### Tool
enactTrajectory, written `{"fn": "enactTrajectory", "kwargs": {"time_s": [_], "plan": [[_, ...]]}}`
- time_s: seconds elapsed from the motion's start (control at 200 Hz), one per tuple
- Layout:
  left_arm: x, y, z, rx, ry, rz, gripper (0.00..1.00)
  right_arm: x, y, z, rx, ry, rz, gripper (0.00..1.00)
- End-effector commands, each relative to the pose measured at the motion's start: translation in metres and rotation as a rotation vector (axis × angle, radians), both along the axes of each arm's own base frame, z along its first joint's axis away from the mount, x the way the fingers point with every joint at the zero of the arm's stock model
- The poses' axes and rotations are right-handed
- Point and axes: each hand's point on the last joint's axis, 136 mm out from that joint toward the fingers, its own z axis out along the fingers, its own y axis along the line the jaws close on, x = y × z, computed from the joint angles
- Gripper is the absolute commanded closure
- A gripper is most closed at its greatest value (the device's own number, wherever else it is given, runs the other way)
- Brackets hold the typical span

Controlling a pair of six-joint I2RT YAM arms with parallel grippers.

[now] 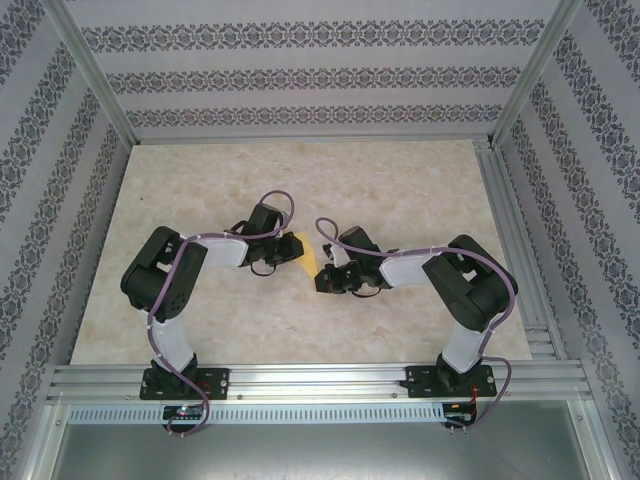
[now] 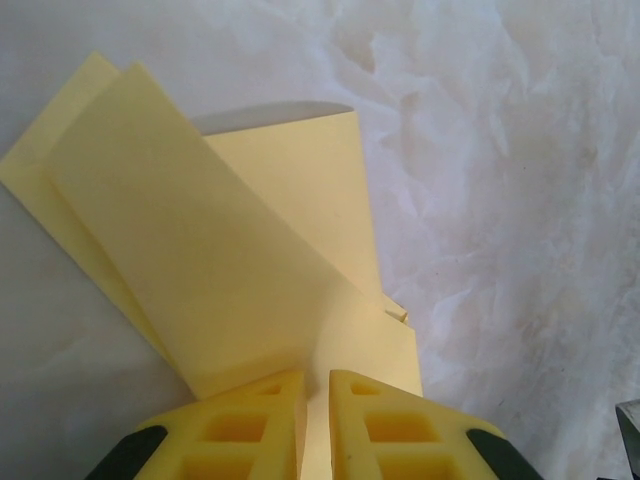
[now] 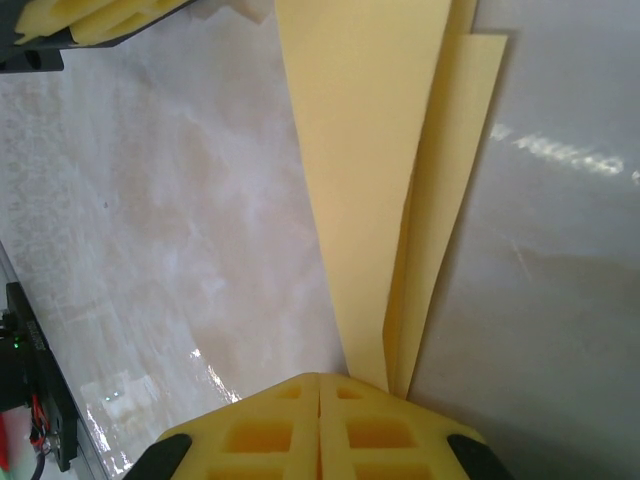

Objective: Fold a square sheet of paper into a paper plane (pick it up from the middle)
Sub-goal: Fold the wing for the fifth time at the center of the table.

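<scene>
1. Sheet of paper [image 1: 306, 251], yellow and folded, sits mid-counter [image 1: 230, 330] between both end effectors.
2. Right end effector [image 3: 320, 385] is closed at its narrow tip, and the long axis runs straight away from it.
3. Left end effector [image 2: 317, 385] is slightly open over the paper.

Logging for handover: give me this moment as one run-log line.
left gripper: slightly open over paper | right gripper: shut at its narrow end | paper: folded in layers, spanning both | fold: unfinished
</scene>
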Motion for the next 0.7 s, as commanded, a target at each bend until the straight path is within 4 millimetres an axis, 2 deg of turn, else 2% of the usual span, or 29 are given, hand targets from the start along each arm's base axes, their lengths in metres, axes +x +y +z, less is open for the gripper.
{"fn": "enactTrajectory", "kwargs": {"time_s": [0.0, 0.115, 0.215, 0.545, 0.699], "plan": [[0.008, 0.023, -0.026, 0.093, 0.022, 0.040, 0.84, -0.012, -0.016, -0.013, -0.092, 0.059, -0.008, 0.92], [0.006, 0.021, -0.029, 0.093, 0.034, 0.021, 0.84, 0.006, 0.002, 0.022, -0.027, -0.019, 0.005, 0.91], [0.006, 0.021, -0.028, 0.095, 0.036, 0.012, 0.84, 0.016, 0.013, 0.034, -0.012, -0.047, 0.022, 0.91], [0.006, 0.017, -0.022, 0.080, 0.032, -0.003, 0.83, 0.047, 0.023, 0.013, -0.099, -0.062, 0.005, 0.91], [0.008, 0.016, -0.016, 0.074, 0.017, -0.006, 0.83, 0.043, 0.018, -0.004, -0.134, -0.025, 0.013, 0.91]]}}
